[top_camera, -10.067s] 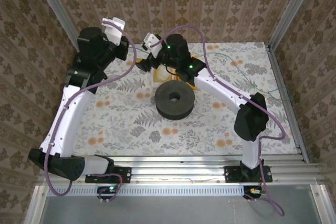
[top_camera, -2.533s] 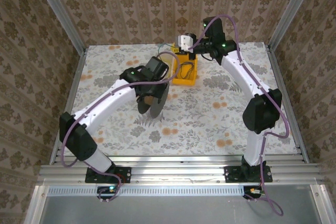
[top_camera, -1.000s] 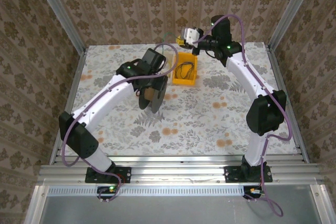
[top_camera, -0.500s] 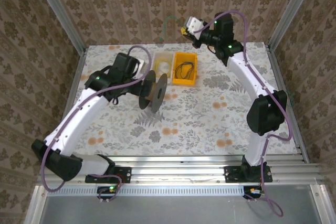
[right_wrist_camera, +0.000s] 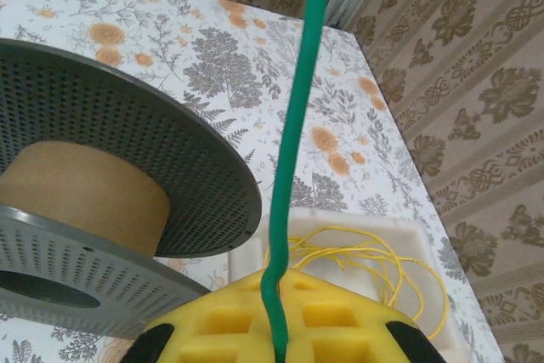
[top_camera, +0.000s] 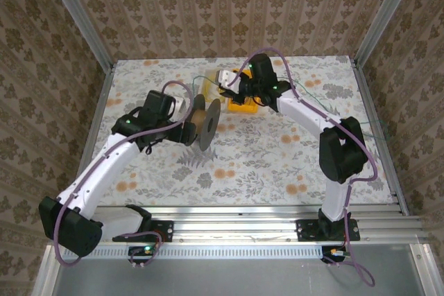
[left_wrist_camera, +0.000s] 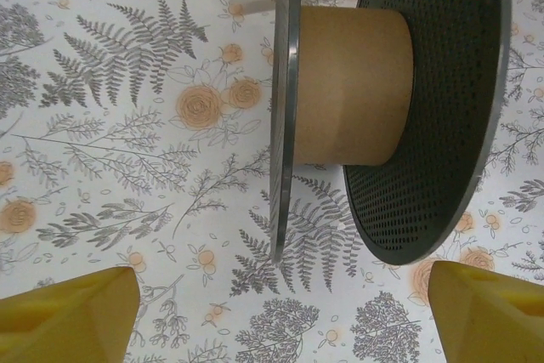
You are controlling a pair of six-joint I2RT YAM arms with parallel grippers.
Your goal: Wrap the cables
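Checking the right gripper (right_wrist_camera: 274,322) first: its yellow pads are clenched on the green cable (right_wrist_camera: 297,125). The cable comes up out of the seam between them and runs off the top of the right wrist view, so its other end is cut off. From above it is a hair-thin line going left from the gripper over the far part of the table (top_camera: 277,157). I can't trace where it ends.

The left gripper (left_wrist_camera: 280,316) is released, jaws wide apart. Its two yellow fingertips (left_wrist_camera: 68,316) sit at the lower corners of the left wrist view, both cropped by the frame. They are on the near side of the spool (left_wrist_camera: 353,82), apart from it, not touching.

The spool stands on its flange edges with its axis level, left of table centre. The brown core is bare cardboard where it shows; its underside is hidden.

The yellow cable (right_wrist_camera: 365,257) lies as a loose coil in the pale tray (right_wrist_camera: 408,231), just beyond the spool on the far side. The tray's near part is covered by the right gripper's pads. In the left wrist view the tray is a sliver at the top edge.

The orange bin (top_camera: 240,107) is just right of the spool's far end, mostly hidden under the right wrist. Its contents can't be made out.
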